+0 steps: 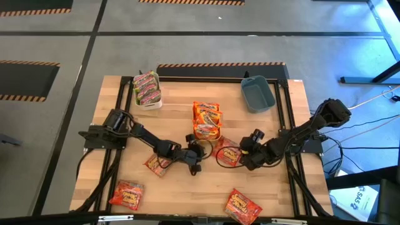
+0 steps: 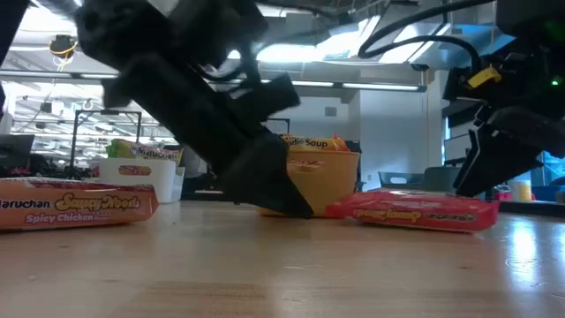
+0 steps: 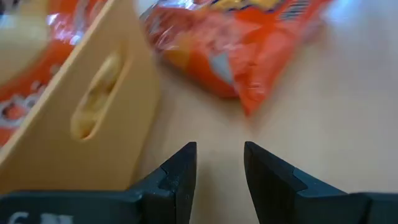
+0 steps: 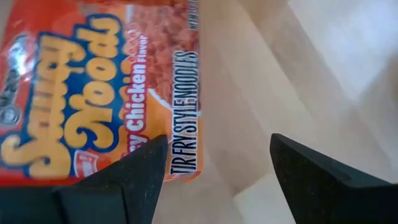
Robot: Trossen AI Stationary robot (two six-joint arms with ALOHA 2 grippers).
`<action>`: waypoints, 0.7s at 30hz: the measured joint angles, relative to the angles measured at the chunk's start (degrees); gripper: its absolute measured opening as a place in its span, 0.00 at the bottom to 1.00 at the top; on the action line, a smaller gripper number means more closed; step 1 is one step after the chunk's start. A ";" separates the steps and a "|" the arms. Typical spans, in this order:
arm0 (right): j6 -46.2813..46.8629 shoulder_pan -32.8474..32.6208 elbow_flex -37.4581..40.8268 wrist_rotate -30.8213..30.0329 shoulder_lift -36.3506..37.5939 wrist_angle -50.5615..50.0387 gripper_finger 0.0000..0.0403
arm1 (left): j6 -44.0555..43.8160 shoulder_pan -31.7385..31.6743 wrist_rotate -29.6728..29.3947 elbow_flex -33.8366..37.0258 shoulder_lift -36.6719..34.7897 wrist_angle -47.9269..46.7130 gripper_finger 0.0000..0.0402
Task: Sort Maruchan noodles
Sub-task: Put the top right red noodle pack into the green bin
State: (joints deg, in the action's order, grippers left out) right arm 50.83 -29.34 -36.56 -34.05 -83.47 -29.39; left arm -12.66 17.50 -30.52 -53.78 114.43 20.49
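Maruchan noodles, red packets: four lie loose on the table (image 1: 262, 181). One (image 1: 228, 154) sits right of centre in the high view, one (image 1: 156, 164) left of centre, one (image 1: 127, 194) at lower left, one (image 1: 244, 207) at lower middle.
Maruchan noodles, orange packets (image 1: 207, 119): stacked in the yellow bin (image 2: 322, 179) at the centre of the table.
Maruchan noodles, green-pink packets (image 1: 147, 88): stacked in the white bin (image 1: 152, 102), upper left of the table.
Blue bin (image 1: 258, 94): upper right of the table, nothing seen inside it.
Right tool (image 1: 247, 154): low over the table, right of centre, just beside the nearest red packet; fingers spread wide, holding nothing. In its wrist view one finger (image 4: 127, 177) overlaps the packet's edge.
Left tool (image 1: 196, 154): centre of the table, just below the yellow bin in the high view, between the two middle red packets; fingers (image 3: 180, 168) set narrowly apart, holding nothing, bare table between them.
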 joint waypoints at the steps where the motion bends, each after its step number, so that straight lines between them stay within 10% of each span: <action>1: -0.04 0.00 0.40 0.42 0.00 1.05 0.67 | -0.56 -0.66 -0.02 0.00 0.39 0.27 0.32; 21: -12.95 4.25 1.95 -7.77 -0.04 12.83 0.67 | -0.23 -2.00 12.32 0.00 1.40 6.71 0.32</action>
State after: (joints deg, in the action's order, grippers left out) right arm 37.88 -25.09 -34.61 -41.82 -83.50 -16.56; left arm -12.88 15.50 -18.21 -53.78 115.83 27.20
